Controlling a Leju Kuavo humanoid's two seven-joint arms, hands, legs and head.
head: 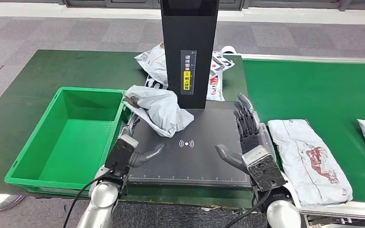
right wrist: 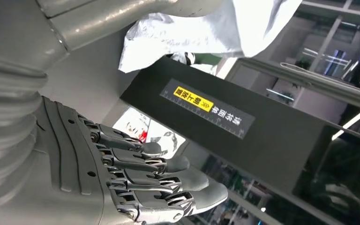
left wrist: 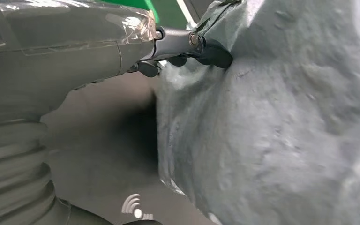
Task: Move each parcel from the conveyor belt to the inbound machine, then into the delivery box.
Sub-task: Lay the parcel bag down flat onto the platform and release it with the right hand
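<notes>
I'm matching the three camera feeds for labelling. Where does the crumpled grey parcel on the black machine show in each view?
Head view: grey parcel, left of centre, by the post.
Left wrist view: it covers the right half.
Right wrist view: pale bag at the top.
Shared landmark: the post's yellow label.

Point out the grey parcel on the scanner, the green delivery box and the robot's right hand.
grey parcel (head: 161,110): head view, middle of the crumpled bag.
green delivery box (head: 71,137): head view, bare inner floor.
right hand (head: 252,137): head view, back of the hand.
</notes>
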